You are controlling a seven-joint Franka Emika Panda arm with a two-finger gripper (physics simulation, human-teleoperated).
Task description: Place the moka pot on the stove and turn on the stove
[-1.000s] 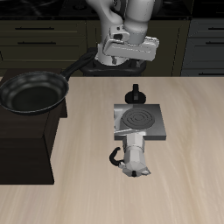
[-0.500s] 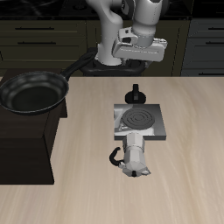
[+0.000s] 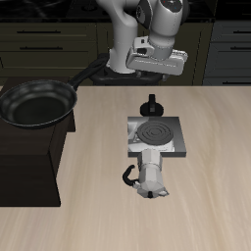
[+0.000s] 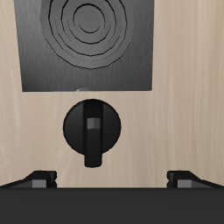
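gripper up high at top centre, fingers spread, grasping nothing; moka pot at stove front edge, lower centre; knob directly under wrist camera

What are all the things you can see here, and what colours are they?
Moka pot: one, silver with a black handle, on the table at the stove's front edge.
Stove: one, grey with dark burner rings, mid-table.
Stove knob: one, black, just behind the stove.
Frying pan: one, black, on the dark cabinet on the table.
Table: one, light wood.
Gripper: one, white and grey, high above the knob, holding nothing.
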